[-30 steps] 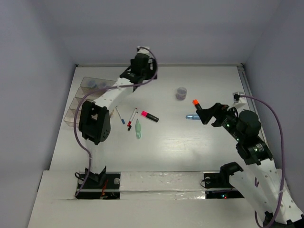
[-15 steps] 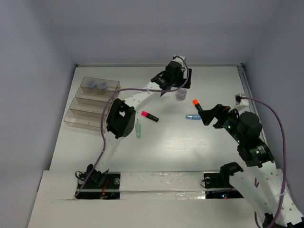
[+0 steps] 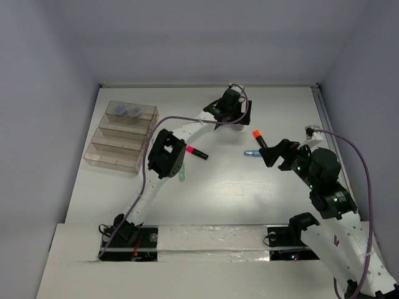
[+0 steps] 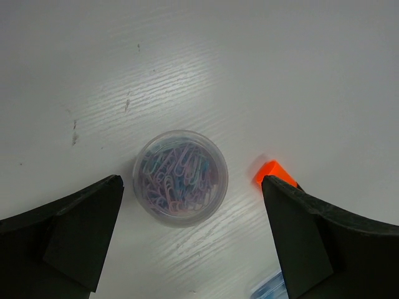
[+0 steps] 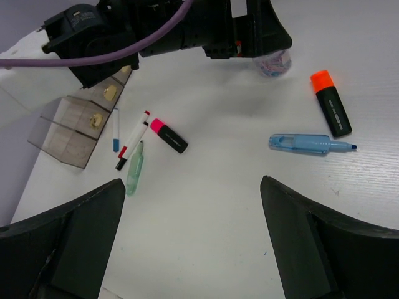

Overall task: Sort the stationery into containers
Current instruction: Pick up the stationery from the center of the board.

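We are hovering the left gripper [image 4: 191, 187], spread wide, over the round pot [image 4: 181, 177] at frame centre; the right gripper [image 5: 192, 187] is also hanging spread.

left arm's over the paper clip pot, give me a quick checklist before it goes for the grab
1. Left gripper open: ok, jaws stand wide.
2. Pot between the fingers: ok, though nearer one finger than the other.
3. Closing path clear: cannot tell; the orange highlighter cap shows right beside the farther finger.
4. Fingers low enough to grip the pot wall: cannot tell.
5. Right gripper out of the way: ok, open, empty, apart from the left.
6. Room in the back bin: ok, two pots sit at one end, the rest free.
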### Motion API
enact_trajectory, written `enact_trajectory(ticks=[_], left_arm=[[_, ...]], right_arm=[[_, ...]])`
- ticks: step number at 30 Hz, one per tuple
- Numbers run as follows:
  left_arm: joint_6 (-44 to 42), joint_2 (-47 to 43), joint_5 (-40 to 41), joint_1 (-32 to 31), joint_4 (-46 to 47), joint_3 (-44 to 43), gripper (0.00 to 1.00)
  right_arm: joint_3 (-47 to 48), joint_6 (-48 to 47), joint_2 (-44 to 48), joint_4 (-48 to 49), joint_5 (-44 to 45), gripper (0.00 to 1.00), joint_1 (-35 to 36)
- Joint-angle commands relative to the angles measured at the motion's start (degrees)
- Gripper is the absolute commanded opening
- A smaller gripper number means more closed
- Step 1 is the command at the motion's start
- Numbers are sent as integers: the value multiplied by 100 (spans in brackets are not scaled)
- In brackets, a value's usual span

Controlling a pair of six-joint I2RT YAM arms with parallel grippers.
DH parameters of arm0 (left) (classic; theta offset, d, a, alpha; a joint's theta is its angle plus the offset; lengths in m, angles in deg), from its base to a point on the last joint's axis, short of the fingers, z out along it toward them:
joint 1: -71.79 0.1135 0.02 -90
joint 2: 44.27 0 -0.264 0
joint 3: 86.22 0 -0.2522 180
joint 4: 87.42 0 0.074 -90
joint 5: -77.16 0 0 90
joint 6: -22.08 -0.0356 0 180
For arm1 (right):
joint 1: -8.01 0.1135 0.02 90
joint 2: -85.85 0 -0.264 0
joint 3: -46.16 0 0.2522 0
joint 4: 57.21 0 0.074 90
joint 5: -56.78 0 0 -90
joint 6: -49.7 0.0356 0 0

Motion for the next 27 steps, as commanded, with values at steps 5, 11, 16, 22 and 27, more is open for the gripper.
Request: enact_trajectory(ticks=[5, 11, 16, 22, 27], left_arm=[[96, 110, -130, -40, 168, -514, 90], [105, 206, -43, -93, 63, -540, 88], [-36, 171, 150, -155, -25, -408, 89], [-124, 154, 581, -216, -77, -364, 77], [-194, -65, 827, -216, -16, -206, 51]], right_arm=[[-15, -92, -37, 299, -119, 96, 33], [-6, -101, -28, 273, -84, 96, 33], [-24, -92, -20, 273, -93, 96, 33], [-33, -74, -11, 264, -128, 96, 33], [-15, -83, 25, 220, -137, 96, 33]])
